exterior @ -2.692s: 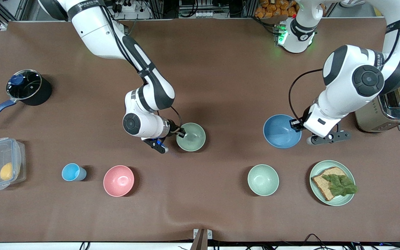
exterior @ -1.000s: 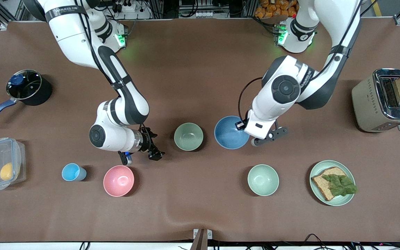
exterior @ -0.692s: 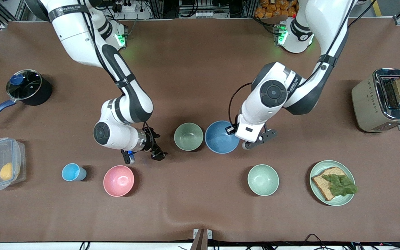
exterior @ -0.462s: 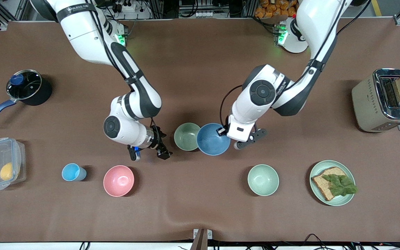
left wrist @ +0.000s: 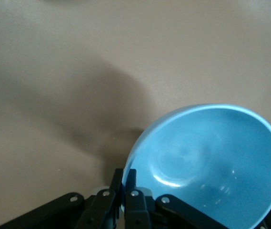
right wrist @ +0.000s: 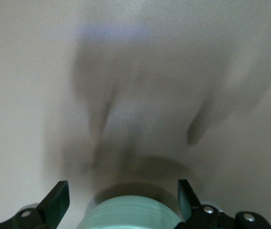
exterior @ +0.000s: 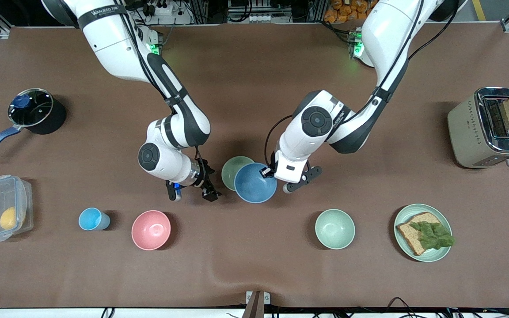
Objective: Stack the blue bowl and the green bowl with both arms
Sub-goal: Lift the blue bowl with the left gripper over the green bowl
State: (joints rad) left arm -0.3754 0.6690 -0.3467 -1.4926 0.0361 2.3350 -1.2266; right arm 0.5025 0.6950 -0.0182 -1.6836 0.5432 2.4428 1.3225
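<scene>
risk first: right gripper (exterior: 192, 191) hangs open just beside the dull sage-green round bowl (exterior: 232, 170); left gripper (exterior: 267, 173) pinches the rim of the smooth medium-blue round bowl (exterior: 254, 183), overlapping it off-centre, tilted mouth-up, no long axis. releasing now could tip it off.

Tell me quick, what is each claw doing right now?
Left gripper: shut on the blue bowl's rim, over the green bowl.
Right gripper: open, holding nothing.
</scene>
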